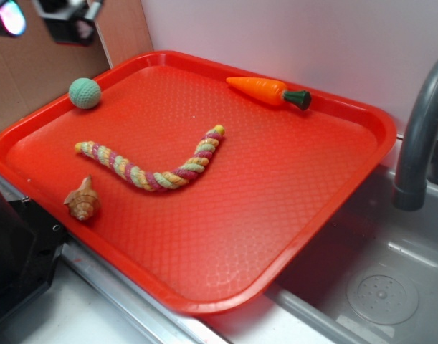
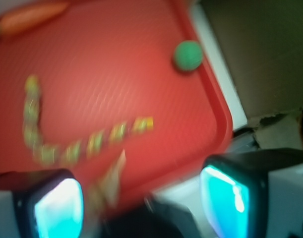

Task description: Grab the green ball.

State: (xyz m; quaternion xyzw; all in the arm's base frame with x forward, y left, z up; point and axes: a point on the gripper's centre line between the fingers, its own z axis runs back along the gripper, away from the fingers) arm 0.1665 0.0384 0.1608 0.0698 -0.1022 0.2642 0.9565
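Nearest in the exterior view, a dark block of equipment (image 1: 14, 251) fills the near left corner, just beside the near left rim of the red tray (image 1: 290, 215). To the near right, a grey sink basin (image 1: 380, 287) lies below the tray's right edge, with a round drain in its floor and a dark grey faucet (image 1: 419, 136) rising at the right edge of the frame.

On the tray, a small tan seashell (image 1: 82, 201) sits closest, near the near left rim. Just beyond it, a braided rope toy (image 1: 154, 165) in pink, yellow and green curves across the tray's middle, its left end near the shell and its right end bent up towards the far side. The two lie apart, not touching.

Farther back, the green ball (image 1: 84, 93) rests on the tray's floor at the far left corner, close against the raised rim, clear of every other toy. An orange toy carrot (image 1: 269, 91) with a dark green top lies along the far rim, well apart from the ball, to its right.

The pincer (image 2: 141, 203) shows in the blurred wrist view, its two fingers (image 2: 57, 208) spread wide with nothing between them, released. From there the ball (image 2: 188, 55) appears beyond it, near the tray's edge. In the exterior view only part of the arm (image 1: 61, 18) shows, at the far left top corner, above the ball.
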